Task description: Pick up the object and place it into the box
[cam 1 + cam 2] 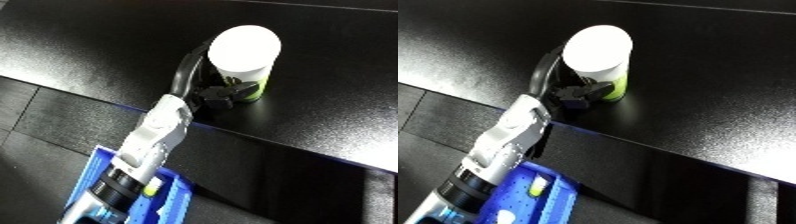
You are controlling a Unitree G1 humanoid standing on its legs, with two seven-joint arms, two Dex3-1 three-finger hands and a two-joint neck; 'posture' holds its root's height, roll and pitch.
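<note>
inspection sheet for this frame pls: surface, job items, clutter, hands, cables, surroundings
Surface: black table, glossy, with a lower dark ledge in front.
Job's things: white-lidded container with a green and white label, upright on the table. Blue bin at the lower left, below the table edge; small pale items lie inside it, too small to identify.
Clutter: nothing seen.
Hands: one hand shows, fingers and thumb curled round the container's lower body; which arm it is cannot be told, apparently the left. The other hand is not in view.
Cables: nothing seen.
Surroundings: dark floor at the left; nothing else seen.
</note>
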